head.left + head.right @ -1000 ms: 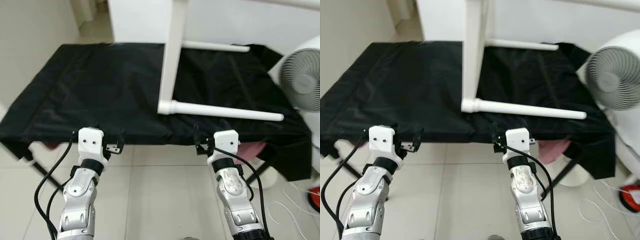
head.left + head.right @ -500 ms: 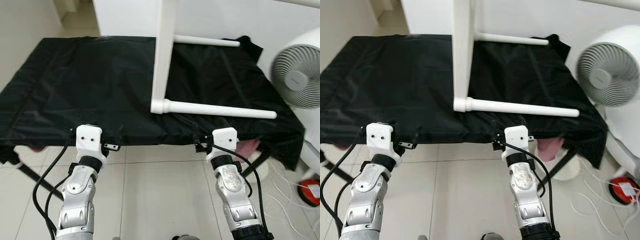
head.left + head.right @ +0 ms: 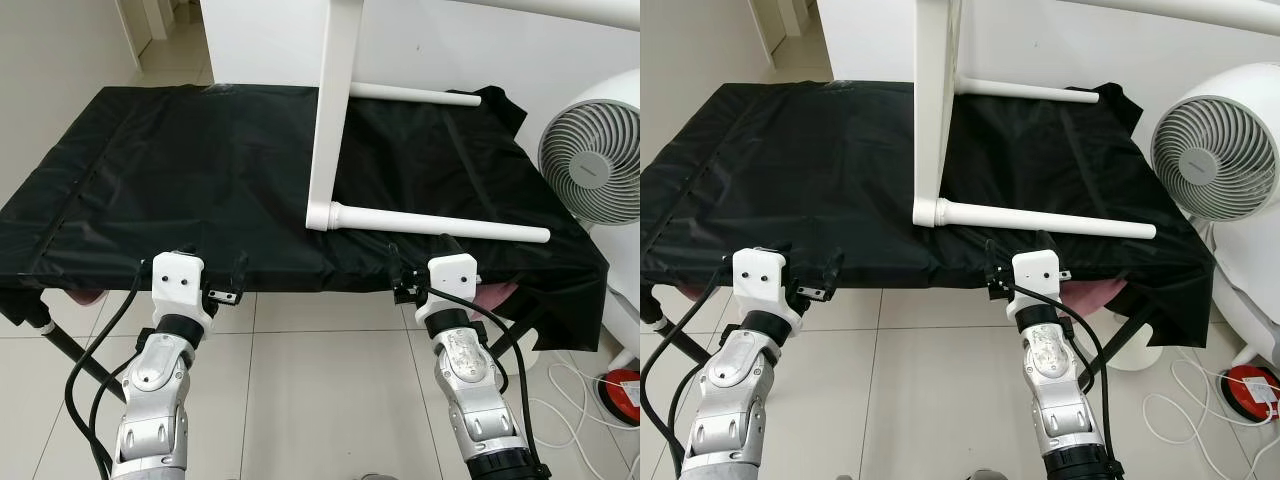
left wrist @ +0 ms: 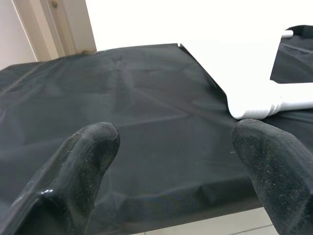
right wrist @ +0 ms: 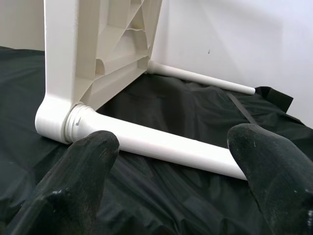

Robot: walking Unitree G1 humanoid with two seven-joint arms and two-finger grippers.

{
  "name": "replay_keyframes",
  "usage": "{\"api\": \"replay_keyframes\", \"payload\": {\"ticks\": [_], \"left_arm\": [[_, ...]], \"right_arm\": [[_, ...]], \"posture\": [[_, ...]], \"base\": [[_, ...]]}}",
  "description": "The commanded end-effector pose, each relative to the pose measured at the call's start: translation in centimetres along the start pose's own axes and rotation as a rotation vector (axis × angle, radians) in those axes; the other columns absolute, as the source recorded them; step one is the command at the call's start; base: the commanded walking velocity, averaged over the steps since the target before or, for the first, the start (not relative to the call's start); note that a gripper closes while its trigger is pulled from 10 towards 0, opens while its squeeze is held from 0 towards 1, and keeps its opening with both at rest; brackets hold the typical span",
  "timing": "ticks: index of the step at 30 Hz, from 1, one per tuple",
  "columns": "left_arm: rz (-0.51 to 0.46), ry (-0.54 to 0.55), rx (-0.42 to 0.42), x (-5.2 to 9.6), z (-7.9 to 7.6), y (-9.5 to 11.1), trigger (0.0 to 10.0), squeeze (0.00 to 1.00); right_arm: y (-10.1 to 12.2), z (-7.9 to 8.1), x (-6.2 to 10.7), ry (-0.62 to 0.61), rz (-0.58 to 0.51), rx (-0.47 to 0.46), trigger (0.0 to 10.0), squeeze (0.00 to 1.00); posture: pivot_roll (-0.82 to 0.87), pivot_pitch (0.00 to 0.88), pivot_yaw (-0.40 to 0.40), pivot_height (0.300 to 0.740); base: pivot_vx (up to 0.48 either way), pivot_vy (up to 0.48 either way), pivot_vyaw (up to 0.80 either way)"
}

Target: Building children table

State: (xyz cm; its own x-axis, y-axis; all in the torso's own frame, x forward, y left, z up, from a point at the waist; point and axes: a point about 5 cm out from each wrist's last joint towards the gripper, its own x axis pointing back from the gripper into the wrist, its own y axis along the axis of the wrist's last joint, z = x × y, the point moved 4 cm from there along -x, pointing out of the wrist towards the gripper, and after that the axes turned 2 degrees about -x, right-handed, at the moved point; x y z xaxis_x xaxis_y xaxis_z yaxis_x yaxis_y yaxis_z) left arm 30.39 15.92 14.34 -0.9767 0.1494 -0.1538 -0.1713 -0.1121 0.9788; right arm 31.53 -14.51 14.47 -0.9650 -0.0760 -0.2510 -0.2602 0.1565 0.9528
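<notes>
In the left eye view, a work surface covered by a black cloth (image 3: 190, 180) is seen ahead. The white children table (image 3: 335, 110) stands on its edge on the cloth, at about 1 o'clock from the picture centre. Its top is turned on its side, with the long edge running from 6 to 12 o'clock. One leg (image 3: 440, 224) is attached at the near corner, and its long axis points toward 3 o'clock, lying just over the cloth. A second leg (image 3: 420, 94) at the far corner points the same way. A white fan (image 3: 592, 165) stands at 3 o'clock, beside the surface. The left gripper (image 3: 205, 270) and the right gripper (image 3: 418, 262) are held at the near edge of the cloth, at 7 and 5 o'clock.

In the right eye view, the same scene is shown, and a red object (image 3: 1252, 385) is seen on the floor at 4 o'clock.

In the left wrist view, the fingers (image 4: 83, 166) are spread wide and nothing is between them. The table corner (image 4: 249, 105) is seen beyond.

In the right wrist view, the fingers (image 5: 83, 176) are also wide apart and hold nothing. The near leg joint (image 5: 73, 122) seems fully seated, but it cannot be told for sure.
</notes>
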Motion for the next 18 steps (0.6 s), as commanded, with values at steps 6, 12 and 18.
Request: {"api": "replay_keyframes", "payload": {"ticks": [6, 12, 18], "left_arm": [[-0.006, 0.124, -0.005, 0.31, 1.16, 0.2, 10.0, 0.0], [-0.003, 0.131, -0.001, 0.36, 1.31, 0.12, 10.0, 0.0], [0.001, 0.135, -0.002, 0.29, 1.32, 0.1, 10.0, 0.0]], "right_arm": [[0.05, -0.03, -0.16, 0.006, -0.005, -0.007, 10.0, 0.0], [0.04, -0.03, -0.11, 0.008, -0.004, -0.006, 10.0, 0.0], [0.05, -0.06, -0.09, 0.009, -0.003, -0.004, 10.0, 0.0]], "posture": [[-0.08, 0.04, 0.026, 0.74], [-0.08, 0.041, 0.025, 0.74], [-0.08, 0.042, 0.025, 0.74]], "base": [[0.0, -0.286, 0.0], [0.0, -0.48, 0.0], [0.0, -0.375, 0.0]]}}
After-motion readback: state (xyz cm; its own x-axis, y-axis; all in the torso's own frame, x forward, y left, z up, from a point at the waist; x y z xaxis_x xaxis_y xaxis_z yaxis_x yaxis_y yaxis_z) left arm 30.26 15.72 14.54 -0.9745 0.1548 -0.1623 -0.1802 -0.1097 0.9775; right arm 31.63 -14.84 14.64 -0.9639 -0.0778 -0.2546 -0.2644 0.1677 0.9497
